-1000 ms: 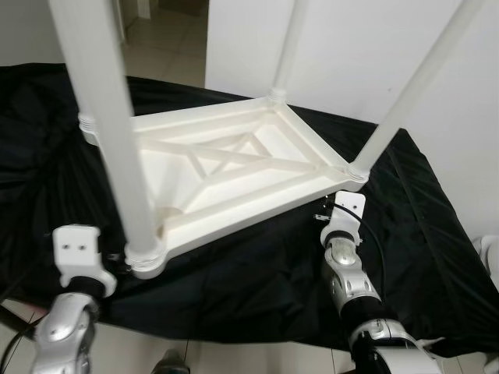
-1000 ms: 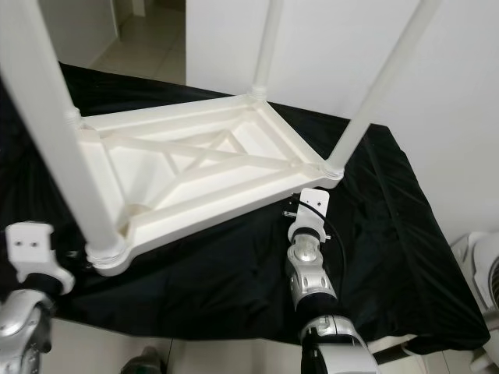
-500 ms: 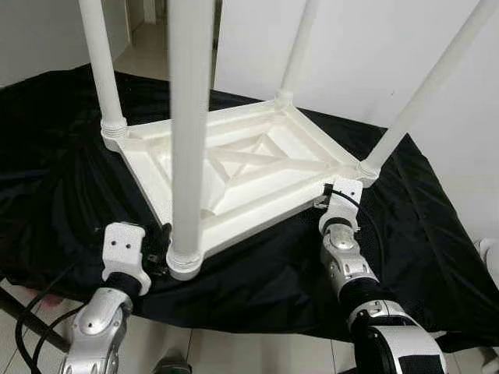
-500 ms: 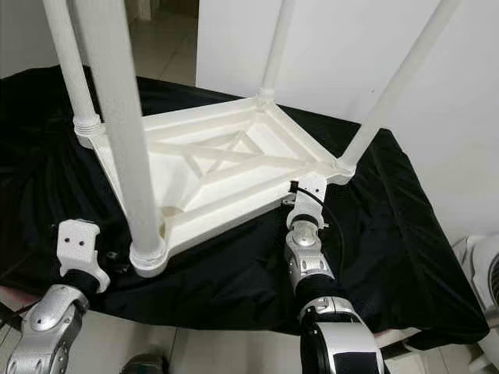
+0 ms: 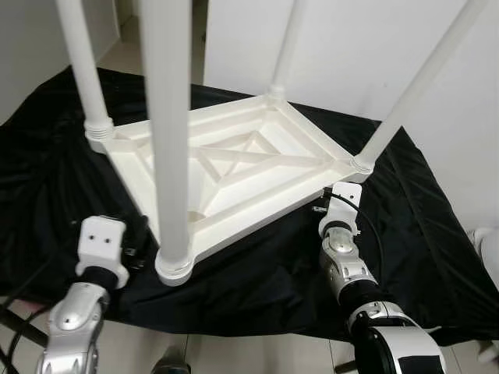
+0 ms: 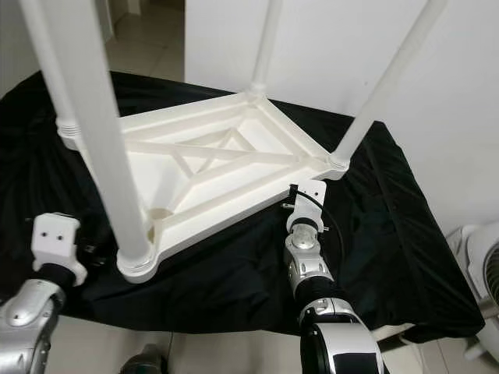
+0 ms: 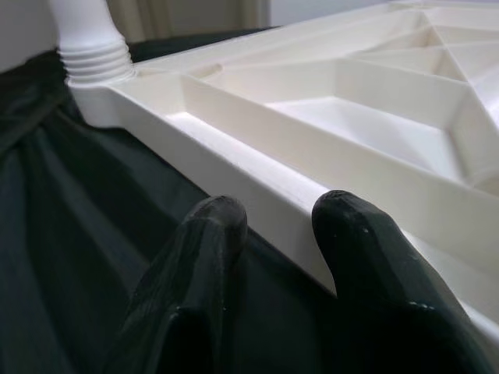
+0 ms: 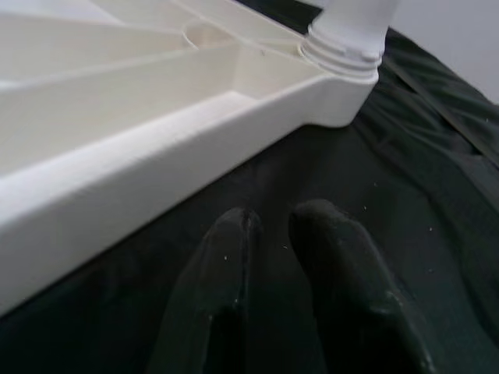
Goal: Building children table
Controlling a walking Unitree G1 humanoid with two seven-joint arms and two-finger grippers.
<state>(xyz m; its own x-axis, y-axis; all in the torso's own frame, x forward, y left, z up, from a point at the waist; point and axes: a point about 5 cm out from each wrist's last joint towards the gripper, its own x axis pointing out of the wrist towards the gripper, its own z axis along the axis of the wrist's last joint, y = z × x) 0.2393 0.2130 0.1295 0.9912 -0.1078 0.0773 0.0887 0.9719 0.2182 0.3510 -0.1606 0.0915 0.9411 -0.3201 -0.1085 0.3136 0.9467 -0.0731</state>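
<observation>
Between the half-second-old head frames and now the whole picture has slid, so I put that down to head motion. Against the table, the left wrist block looks a little farther out to the left of the near leg's foot than it was; the right wrist sits at the same corner as before.

White plastic children's table [image 5: 234, 167] lies upside down on the black cloth [image 5: 421, 234], ribbed underside up, all four legs standing. Its long axis runs from near-left to far-right across the cloth. Near leg [image 5: 168, 140] rises right in front of the head camera.

Left gripper [image 7: 273, 226]: fingers slightly apart, holding nothing, tips at the outer wall of the tabletop's left edge, one tip touching or almost touching the rim. Table lies ahead of it and toward the right.

Right gripper [image 8: 269, 230]: fingers nearly together, empty, resting low over the cloth, just short of the near-right edge, beside the right corner leg [image 8: 351, 31]. Table lies ahead and to its left.

Judgement: assembly looks complete, flipping upright remains. Each arm sits at its own side edge, about equally close; the left needs only a short push to straddle the rim, the right must spread first.
</observation>
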